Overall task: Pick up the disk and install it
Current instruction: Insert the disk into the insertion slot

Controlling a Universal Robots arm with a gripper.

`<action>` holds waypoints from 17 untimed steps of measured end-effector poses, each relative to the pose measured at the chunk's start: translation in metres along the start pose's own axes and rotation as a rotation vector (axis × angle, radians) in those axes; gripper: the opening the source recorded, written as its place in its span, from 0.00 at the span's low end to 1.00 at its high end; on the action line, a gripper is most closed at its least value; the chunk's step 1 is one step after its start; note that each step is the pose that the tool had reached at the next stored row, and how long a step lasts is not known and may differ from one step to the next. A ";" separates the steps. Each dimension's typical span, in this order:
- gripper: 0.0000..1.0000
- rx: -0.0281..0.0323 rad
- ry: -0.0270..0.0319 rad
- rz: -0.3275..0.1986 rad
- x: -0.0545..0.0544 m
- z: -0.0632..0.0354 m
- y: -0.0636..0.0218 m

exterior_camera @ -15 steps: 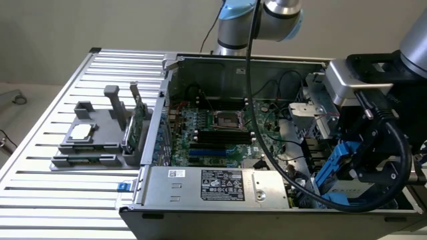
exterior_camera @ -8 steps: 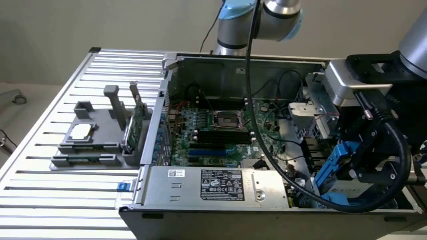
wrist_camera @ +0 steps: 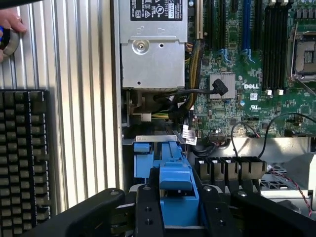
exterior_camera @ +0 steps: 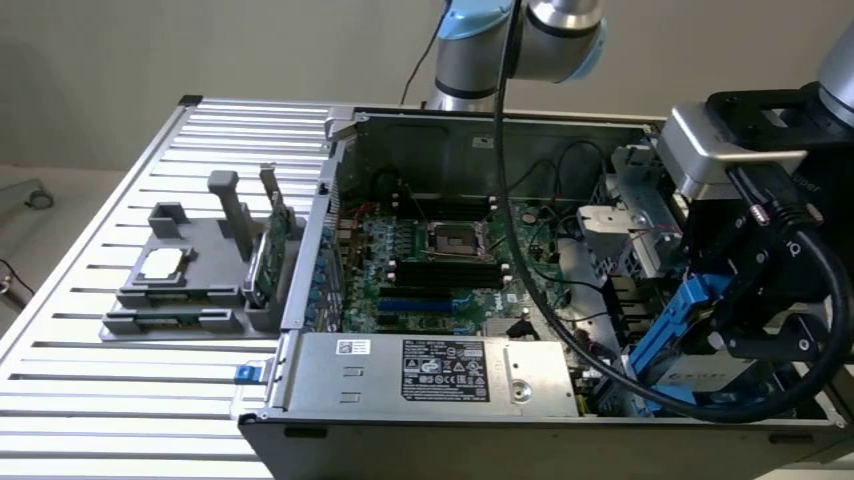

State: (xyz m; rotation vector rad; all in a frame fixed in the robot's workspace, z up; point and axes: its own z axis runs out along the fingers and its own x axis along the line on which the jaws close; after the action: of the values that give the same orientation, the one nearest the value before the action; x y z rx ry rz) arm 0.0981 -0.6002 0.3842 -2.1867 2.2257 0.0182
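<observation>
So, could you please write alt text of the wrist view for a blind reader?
The black gripper clamps the disk by its blue carrier over an open computer case, with the green motherboard and silver power supply beyond. Beside the case, a black keyboard lies on the ribbed metal table, with a person's hand nearby.

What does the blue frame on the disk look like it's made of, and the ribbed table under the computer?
On the disk, the frame looks like moulded plastic: bright uniform blue, slight sheen, rounded clip shapes. The table looks like bare aluminium, likely extruded: pale grey, matte, parallel ribs.
</observation>
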 end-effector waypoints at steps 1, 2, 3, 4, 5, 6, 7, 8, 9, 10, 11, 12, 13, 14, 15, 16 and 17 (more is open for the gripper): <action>0.33 -0.0009 0.0000 -0.007 0.000 -0.0001 0.0000; 0.33 -0.0016 0.0001 -0.013 0.000 -0.0001 -0.0001; 0.33 -0.0024 0.0004 -0.020 0.000 -0.0002 -0.0002; 0.33 -0.0036 0.0009 -0.027 0.000 -0.0002 -0.0002; 0.33 -0.0051 0.0014 -0.034 0.000 -0.0002 -0.0004; 0.33 -0.0067 0.0021 -0.040 0.000 -0.0002 -0.0005; 0.33 -0.0082 0.0026 -0.045 0.000 -0.0002 -0.0009; 0.33 -0.0093 0.0028 -0.049 0.000 -0.0003 -0.0018; 0.33 -0.0094 0.0027 -0.051 0.000 -0.0002 -0.0032; 0.33 -0.0093 0.0026 -0.052 0.000 -0.0002 -0.0045; 0.33 -0.0093 0.0025 -0.053 0.000 -0.0001 -0.0056; 0.33 -0.0093 0.0027 -0.053 0.000 -0.0002 -0.0066; 0.33 -0.0094 0.0027 -0.054 0.000 -0.0002 -0.0075; 0.33 -0.0094 0.0026 -0.055 0.000 -0.0001 -0.0083; 0.33 -0.0094 0.0026 -0.055 0.000 -0.0001 -0.0090; 0.33 -0.0094 0.0026 -0.055 0.000 -0.0001 -0.0094; 0.33 -0.0093 0.0026 -0.055 0.000 -0.0001 -0.0094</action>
State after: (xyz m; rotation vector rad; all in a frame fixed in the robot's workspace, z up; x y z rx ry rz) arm 0.1075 -0.6001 0.3844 -2.2531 2.1701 0.0249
